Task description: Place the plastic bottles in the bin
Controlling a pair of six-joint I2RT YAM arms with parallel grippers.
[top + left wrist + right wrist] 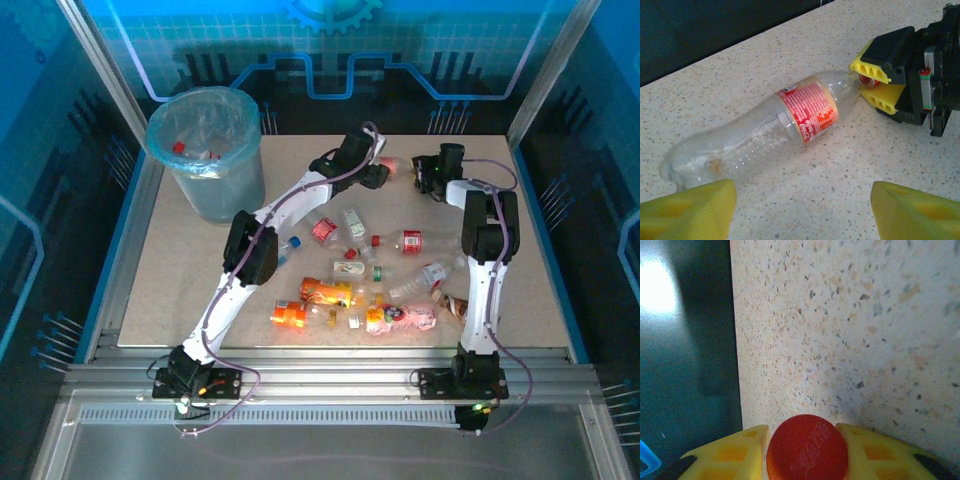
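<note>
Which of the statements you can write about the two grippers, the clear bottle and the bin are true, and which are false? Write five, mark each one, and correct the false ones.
1. The right gripper is shut on the red cap of the clear bottle. True.
2. The clear bottle stands upright. False: it lies on its side on the table.
3. The left gripper is open. True.
4. The bin stands at the table's far right corner. False: it stands at the far left corner.
5. Every bottle is in the bin. False: many are scattered on the table between the arms, among them an orange bottle.
</note>
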